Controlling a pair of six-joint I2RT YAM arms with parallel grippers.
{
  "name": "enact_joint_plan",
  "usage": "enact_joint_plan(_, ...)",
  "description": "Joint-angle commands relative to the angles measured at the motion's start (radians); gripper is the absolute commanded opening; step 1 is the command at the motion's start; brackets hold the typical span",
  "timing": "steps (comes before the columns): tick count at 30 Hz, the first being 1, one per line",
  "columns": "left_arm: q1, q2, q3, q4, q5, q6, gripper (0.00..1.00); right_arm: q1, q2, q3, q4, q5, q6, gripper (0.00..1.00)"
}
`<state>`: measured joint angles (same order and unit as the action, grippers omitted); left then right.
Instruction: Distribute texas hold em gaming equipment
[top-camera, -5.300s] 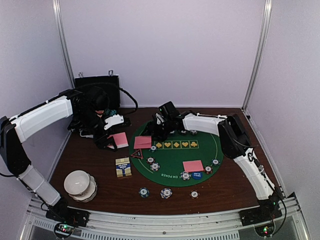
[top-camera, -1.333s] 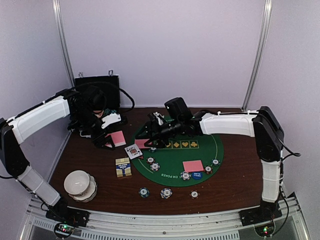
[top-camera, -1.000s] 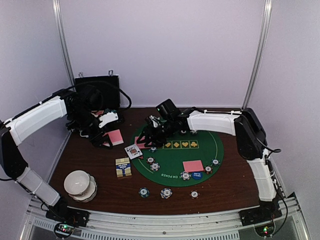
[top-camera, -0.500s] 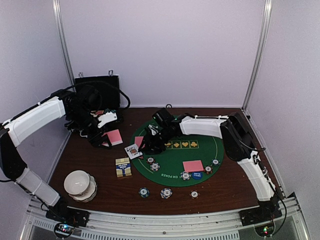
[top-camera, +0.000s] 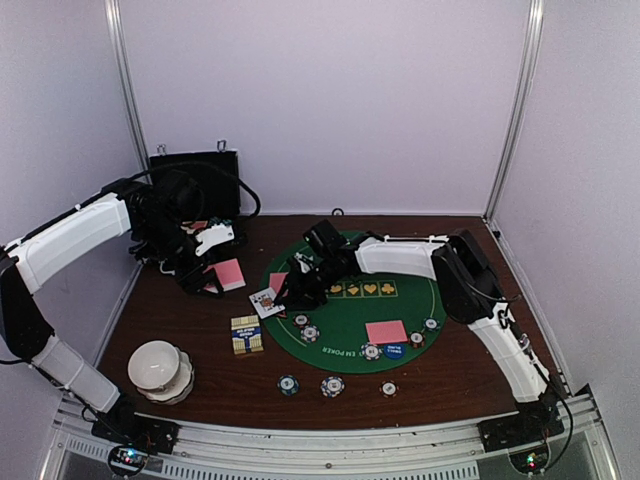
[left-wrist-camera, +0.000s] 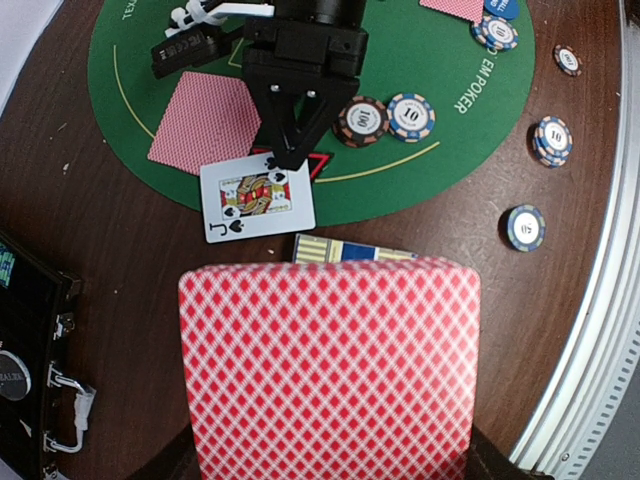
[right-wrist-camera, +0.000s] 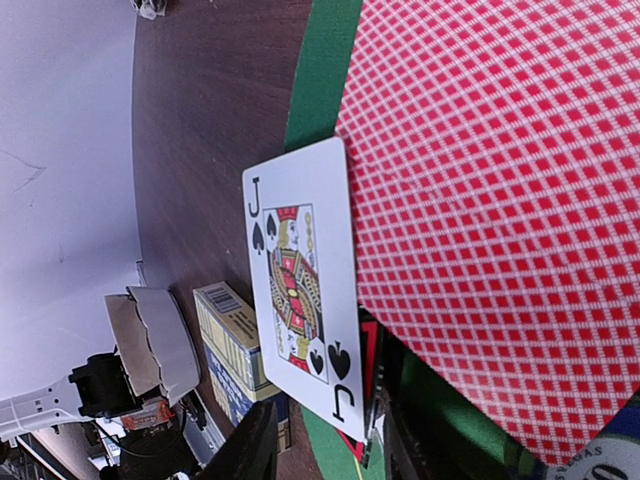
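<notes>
My left gripper (top-camera: 213, 281) is shut on a stack of pink-backed cards (left-wrist-camera: 330, 370), held over the wood left of the green mat (top-camera: 400, 310). A jack of spades (left-wrist-camera: 257, 197) lies face up at the mat's left edge, half over the red-black triangle marker (right-wrist-camera: 370, 352). My right gripper (right-wrist-camera: 325, 455) is low over that spot. Its jaws are still apart, with the jack's corner and the marker between them. A face-down card (left-wrist-camera: 205, 120) lies beside the jack and another (top-camera: 386, 331) nearer the front. Striped chips (left-wrist-camera: 388, 118) and a blue button (top-camera: 393, 350) sit on the mat.
A card box (top-camera: 247, 335) lies on the wood just left of the mat. The white bowl stack (top-camera: 160, 370) stands at the front left. The black case (top-camera: 195, 175) stands open at the back left. Three chips (top-camera: 332, 386) lie off the mat near the front.
My right gripper came down and left onto the jack's corner, its jaws narrowing. The jack was laid face up over the triangle marker a few seconds back. The left gripper barely moved.
</notes>
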<state>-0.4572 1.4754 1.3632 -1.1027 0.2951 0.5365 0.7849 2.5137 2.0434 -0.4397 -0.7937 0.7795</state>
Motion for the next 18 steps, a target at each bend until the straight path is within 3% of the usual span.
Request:
enact_joint_plan(1, 0.008, -0.024, -0.002, 0.009, 0.020, 0.014, 0.00, -0.003, 0.023, 0.025, 0.045, -0.033, 0.032, 0.36)
enact_joint_plan(8, 0.008, -0.021, -0.005, 0.009, 0.012, 0.015, 0.00, 0.001, 0.012, 0.015, 0.115, -0.067, 0.086, 0.25)
enact_joint_plan(18, 0.008, -0.022, -0.012, 0.010, 0.007, 0.016, 0.00, 0.010, 0.021, 0.014, 0.141, -0.080, 0.111, 0.21)
